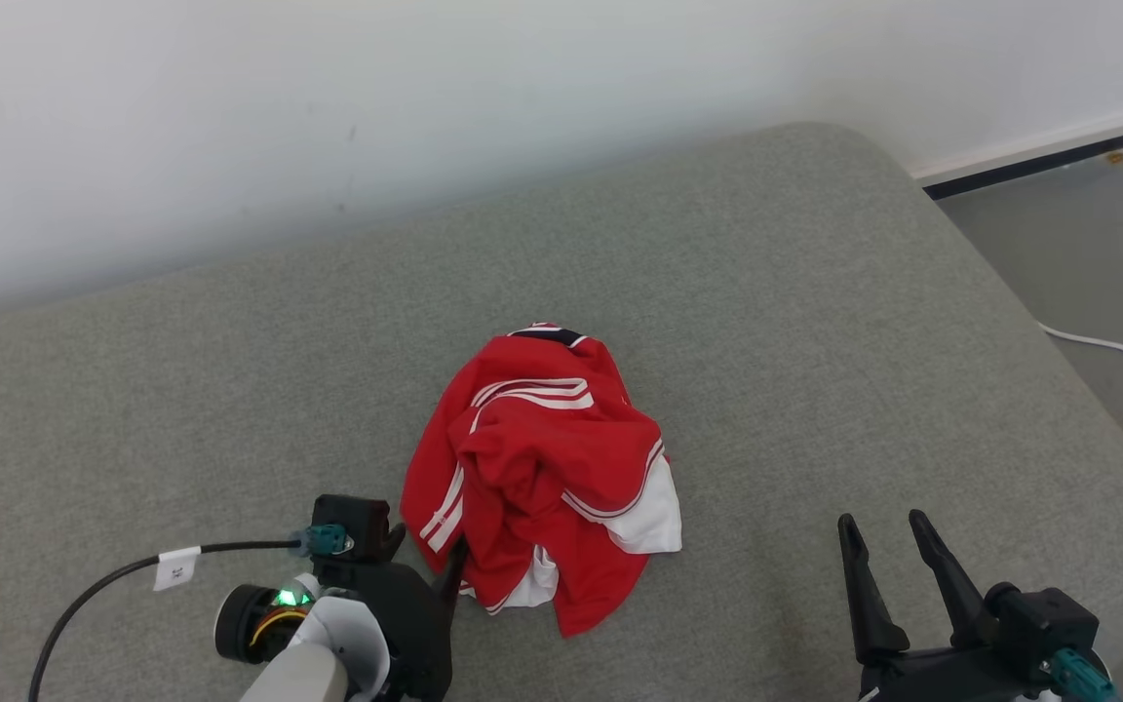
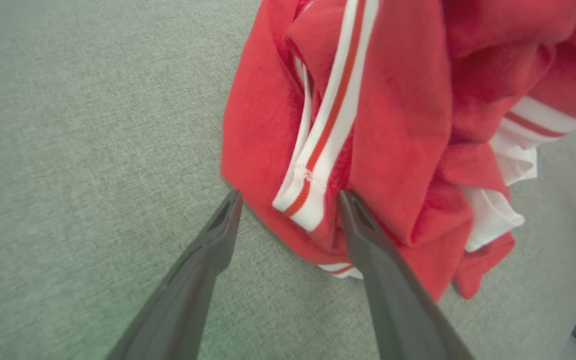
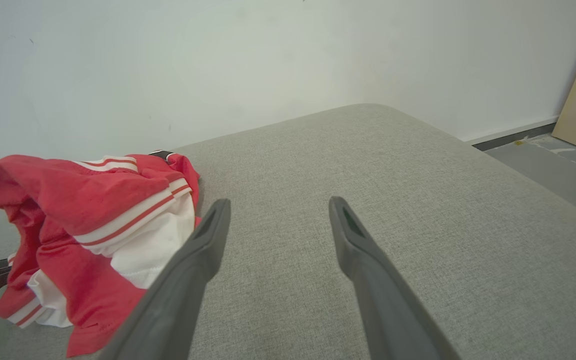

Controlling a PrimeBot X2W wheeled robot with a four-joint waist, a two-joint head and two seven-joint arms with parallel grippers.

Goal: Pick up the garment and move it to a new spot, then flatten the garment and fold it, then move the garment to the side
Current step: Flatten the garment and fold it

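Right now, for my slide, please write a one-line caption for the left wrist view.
Open left gripper at the striped edge of a crumpled red-and-white fabric garment on a grey woven table top.

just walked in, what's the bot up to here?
A crumpled red garment lies on the grey table top. Left tool is open at its near edge, the striped hem between the fingers, not gripping yet. Right tool is open off to the side, apart from it. Nothing folded yet.

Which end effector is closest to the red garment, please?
The left end effector: its open jaws straddle the garment's striped hem, while the right end effector sits apart over bare table top.
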